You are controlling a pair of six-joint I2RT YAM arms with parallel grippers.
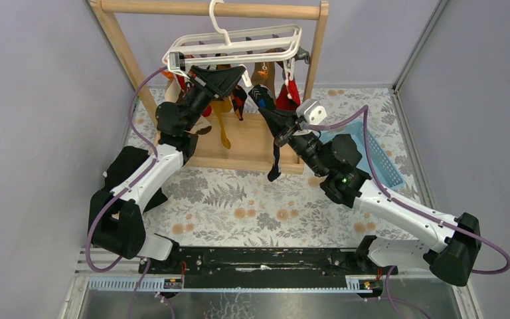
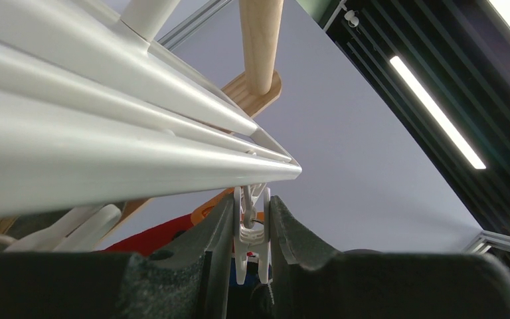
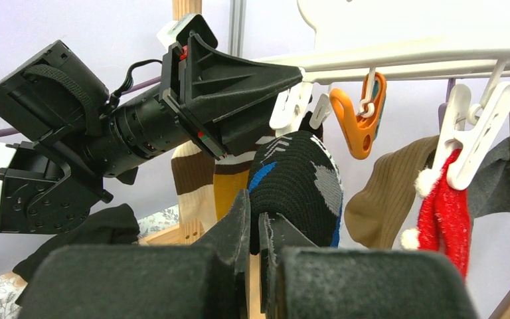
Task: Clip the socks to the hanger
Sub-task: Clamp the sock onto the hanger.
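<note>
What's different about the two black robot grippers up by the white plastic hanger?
The left gripper is shut on a small white plastic clip dangling from the white plastic hanger; the right gripper is shut on a black knit sock with blue and grey patches. The left gripper is just under the hanger's bars; the right gripper sits lower, beneath that clip. Both are black and two-fingered.

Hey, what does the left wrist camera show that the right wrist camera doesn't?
Only left wrist: the round wooden rail and the ceiling lights. Both: the white hanger and the left tool closed on a white clip.
</note>
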